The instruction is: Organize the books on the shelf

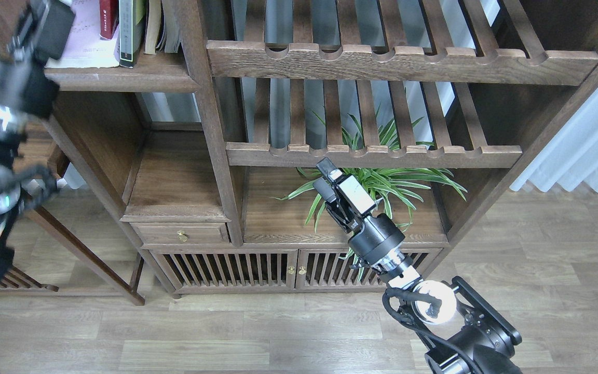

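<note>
The books are standing together at the top left, on the shelf (122, 77), a dark-brown wooden board with a rounded front edge. The white-lavender book (87, 39) is sitting furthest left, the largest, its pale cover facing outward and its left part hidden behind a blurred black arm. The red book (108, 18) is standing upright just beside it, only its lower spine showing. The black-grey book (132, 34) with its yellow-green panel is standing upright to the right, touching the red one.
</note>
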